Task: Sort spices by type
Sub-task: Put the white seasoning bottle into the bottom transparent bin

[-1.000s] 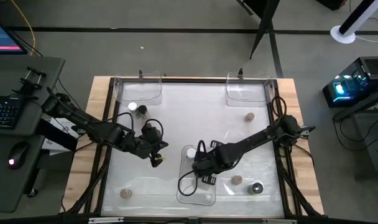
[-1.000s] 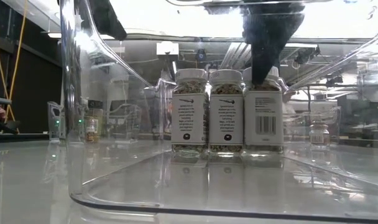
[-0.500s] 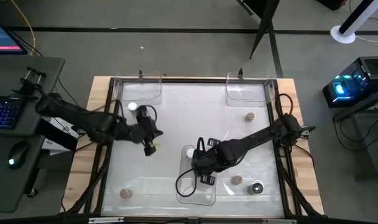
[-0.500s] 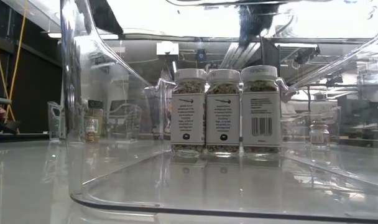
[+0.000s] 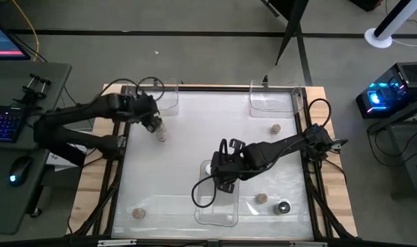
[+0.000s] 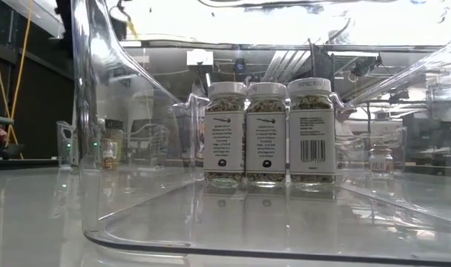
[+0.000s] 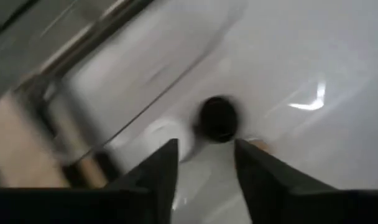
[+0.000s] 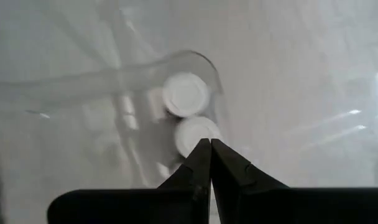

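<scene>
Three white-capped spice jars (image 6: 268,133) stand upright, side by side, on the floor of a clear tray (image 5: 225,218) at the near middle. My right gripper (image 8: 210,146) hovers shut above them (image 5: 221,182); two white caps (image 8: 186,93) show beyond its tips. My left gripper (image 5: 156,127) is at the far left, by a clear tray (image 5: 164,96). Its fingers stand apart (image 7: 204,155) with nothing between them. A dark-capped jar (image 7: 218,118) and a blurred white cap (image 7: 163,134) stand on the table beyond them. A small tan thing (image 5: 160,135) shows at its tip; what it is, I cannot tell.
Tan-capped jars stand at the right (image 5: 274,127), the near right (image 5: 261,199) and the near left (image 5: 136,213). A dark-capped jar (image 5: 283,206) stands beside the near right one. Another clear tray (image 5: 271,96) sits at the far right. The middle of the table is bare.
My left gripper has swung from the table's middle toward the far left corner, and the tan thing at its tip has gone with it. My right gripper has risen off the rightmost jar in the tray and out of the low view. That jar stays upright.
</scene>
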